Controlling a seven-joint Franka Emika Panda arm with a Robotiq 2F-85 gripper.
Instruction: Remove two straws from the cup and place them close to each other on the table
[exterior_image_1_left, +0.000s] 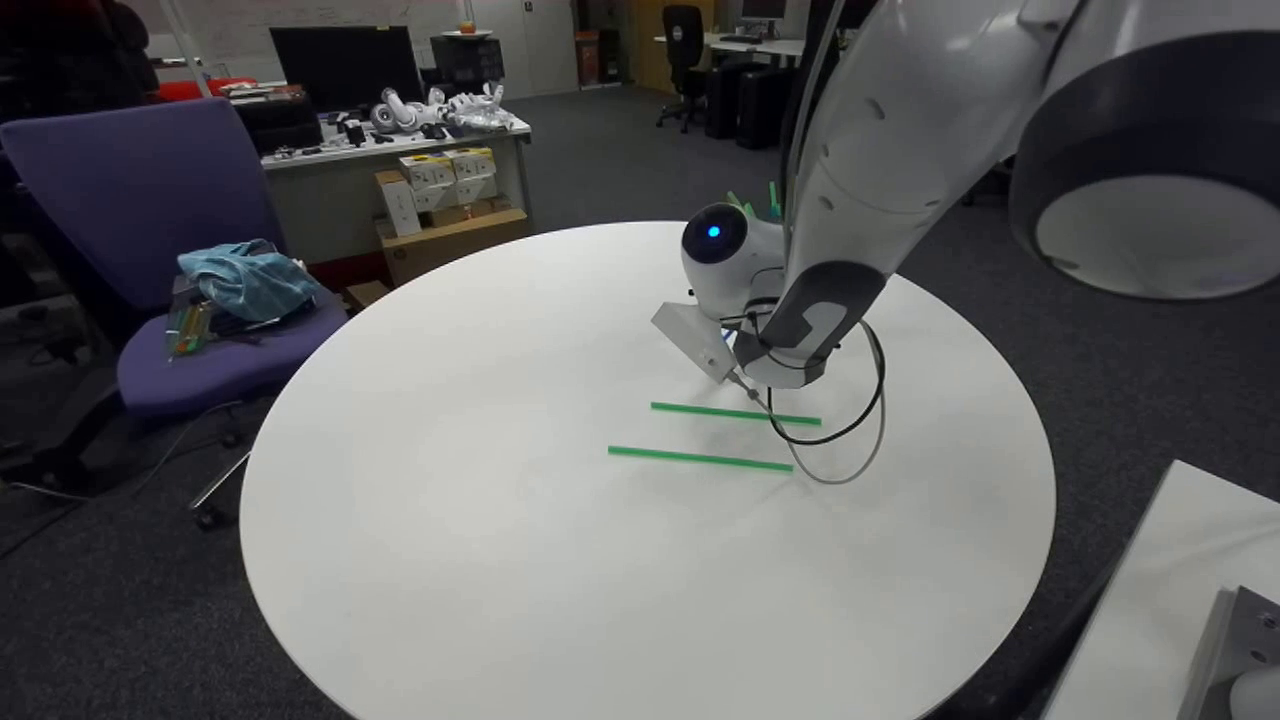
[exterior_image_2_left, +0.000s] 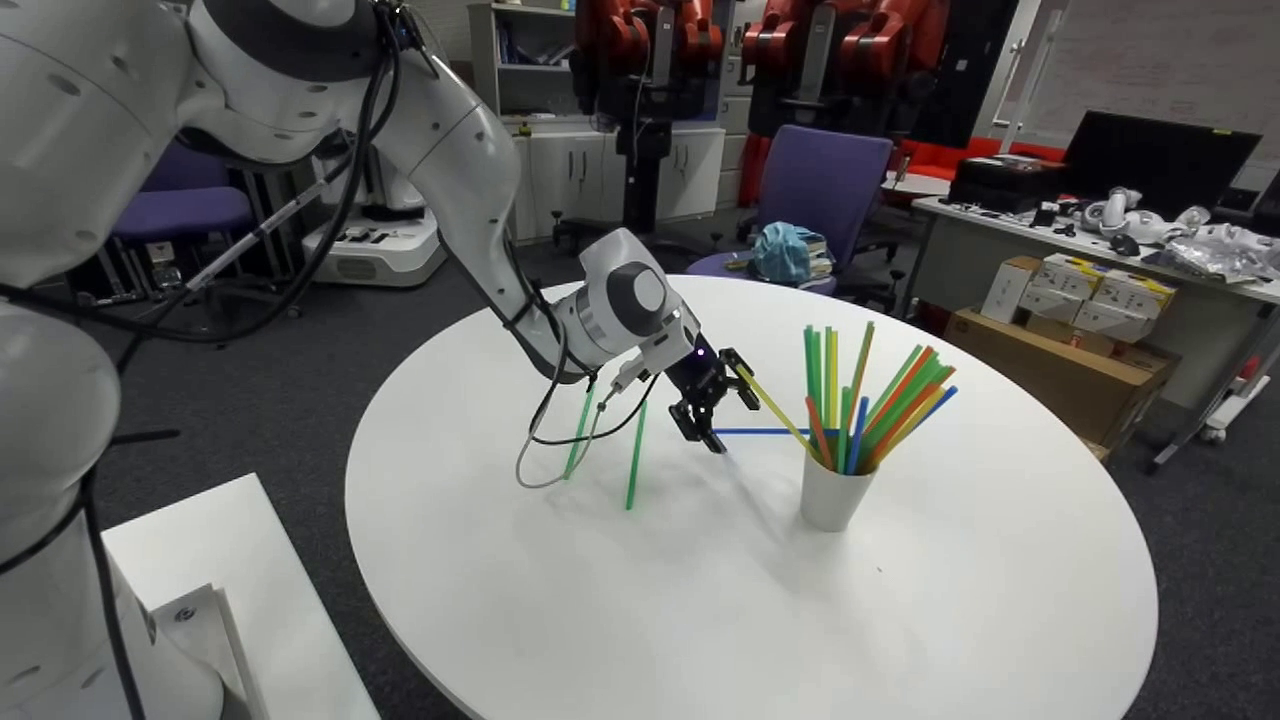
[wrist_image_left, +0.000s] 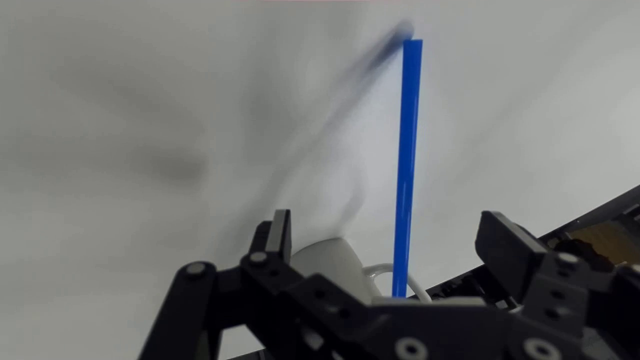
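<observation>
The white cup (exterior_image_2_left: 832, 500) stands upright and holds several straws (exterior_image_2_left: 885, 410) in green, blue, yellow and orange. It shows partly in the wrist view (wrist_image_left: 325, 260), its handle behind a blue straw. Two green straws lie apart, nearly parallel, on the white round table, one farther from the cup (exterior_image_2_left: 579, 435) and one nearer (exterior_image_2_left: 636, 460); they also show in an exterior view (exterior_image_1_left: 735, 412) (exterior_image_1_left: 700, 459). My gripper (exterior_image_2_left: 737, 422) is open beside the cup. The blue straw (wrist_image_left: 407, 150) runs between its fingers (wrist_image_left: 385, 220), touching neither; its lower end is hidden by the gripper.
A yellow straw (exterior_image_2_left: 775, 410) leans from the cup toward my upper finger. Loose cables (exterior_image_1_left: 870, 430) hang from my wrist over the green straws. The arm hides the cup in an exterior view. A purple chair (exterior_image_1_left: 150, 200) stands beyond the table's edge.
</observation>
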